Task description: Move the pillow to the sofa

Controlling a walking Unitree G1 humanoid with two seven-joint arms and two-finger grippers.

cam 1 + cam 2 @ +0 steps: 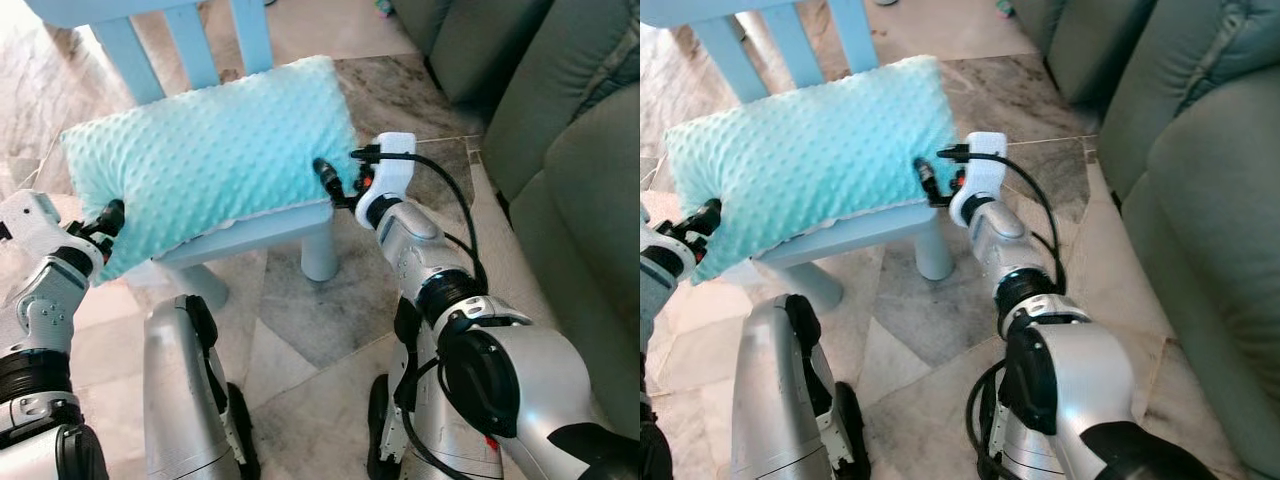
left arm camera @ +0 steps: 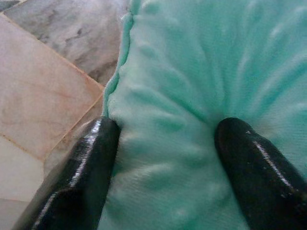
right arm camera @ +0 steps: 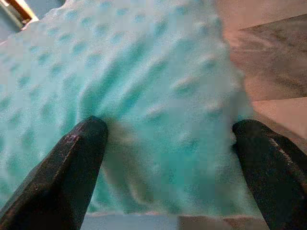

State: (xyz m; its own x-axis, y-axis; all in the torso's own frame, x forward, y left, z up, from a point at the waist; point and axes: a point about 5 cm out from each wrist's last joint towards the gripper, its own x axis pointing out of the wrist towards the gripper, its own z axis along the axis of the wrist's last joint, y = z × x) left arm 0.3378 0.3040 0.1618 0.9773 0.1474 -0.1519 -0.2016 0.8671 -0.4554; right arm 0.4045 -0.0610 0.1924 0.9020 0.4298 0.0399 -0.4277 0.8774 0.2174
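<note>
Pillow (image 1: 210,150) sits on the little blue chair (image 1: 265,228), long axis running left-right between the arms. Left gripper (image 1: 112,218) and right gripper (image 1: 330,180) each pinch an end, fingers spread around the fabric. Sofa (image 1: 560,130) lies off to the right, nearer the right arm.

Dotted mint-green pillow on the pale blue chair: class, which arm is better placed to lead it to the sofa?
Right. The right gripper presses the dotted mint-green pillow at its end nearer the grey-green sofa. The left gripper presses the far end, so it would likely follow.
</note>
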